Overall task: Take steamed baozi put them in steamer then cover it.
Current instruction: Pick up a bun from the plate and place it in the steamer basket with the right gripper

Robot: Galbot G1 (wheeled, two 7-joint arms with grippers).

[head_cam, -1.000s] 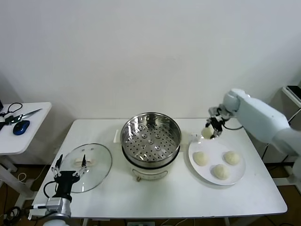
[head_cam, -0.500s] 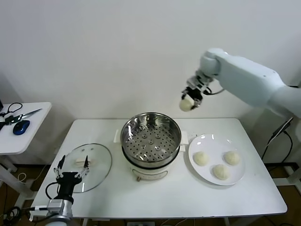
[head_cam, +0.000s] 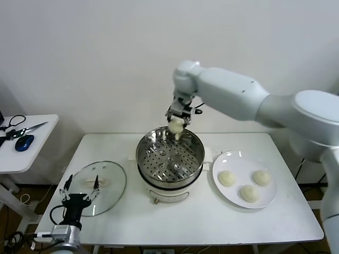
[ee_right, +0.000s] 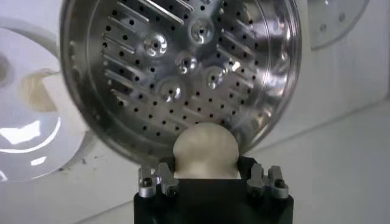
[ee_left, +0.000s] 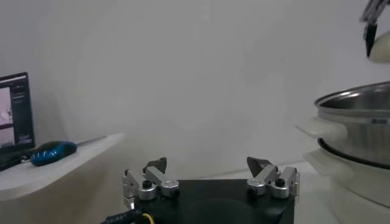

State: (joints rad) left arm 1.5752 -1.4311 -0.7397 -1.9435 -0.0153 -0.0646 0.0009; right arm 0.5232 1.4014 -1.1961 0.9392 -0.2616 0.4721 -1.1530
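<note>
Cream-white dough is what I see pinched in my right gripper (head_cam: 176, 125): one steamed baozi (ee_right: 205, 149), sitting between the fingers and bulging out past the fingertips, the jaws closed tight against its sides. In the head view that bun hangs just above the far rim of the steamer (head_cam: 170, 138), clear of the metal. My right wrist view looks straight down past the bun onto the perforated tray (ee_right: 183, 67), which has nothing on it. Three more baozi (head_cam: 249, 193) lie on the white plate (head_cam: 222, 164) just to the right of the steamer, well apart from the gripper. The cover (head_cam: 108, 182) lies flat on the white table (head_cam: 212, 222) to the left of the pot, glass down, handle up. My left gripper (head_cam: 79, 194) is parked at the near edge of the cover, fingers spread wide and holding nothing. On the side table (head_cam: 37, 148) farther left rest a blue mouse (head_cam: 23, 142) and scissors (head_cam: 26, 128).
</note>
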